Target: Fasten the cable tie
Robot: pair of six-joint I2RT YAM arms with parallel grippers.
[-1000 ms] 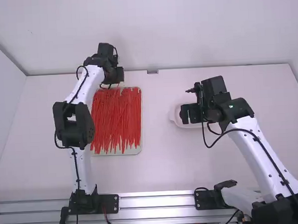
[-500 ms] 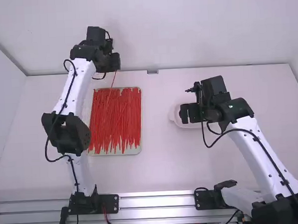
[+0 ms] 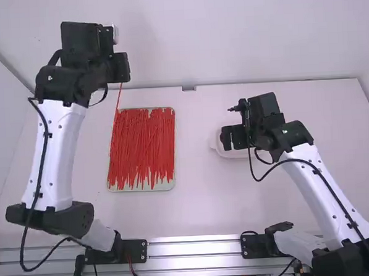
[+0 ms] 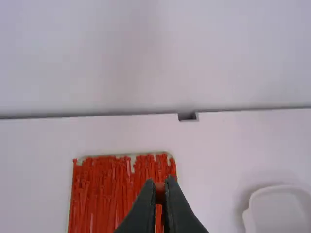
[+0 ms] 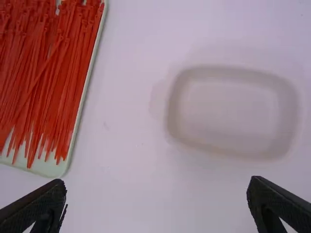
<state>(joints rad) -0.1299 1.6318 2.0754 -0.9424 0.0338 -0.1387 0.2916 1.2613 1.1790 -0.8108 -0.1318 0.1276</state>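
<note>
Left end effector (image 4: 156, 189) is clamped on one cable tie (image 3: 118, 97) at 12 o'clock of the tray (image 3: 168, 187); right end effector (image 3: 233, 137) is spread apart. Tie likely light, floppy: grip its hanging tail.

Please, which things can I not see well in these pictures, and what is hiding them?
1. Left wrist view: the left tool covers the held cable tie and the picture edge cuts it off, so which end is gripped is unclear.
2. High view: the right tool hides most of the white container.
3. High view: the red ties on the tray overlap and are too thin to count.
</note>
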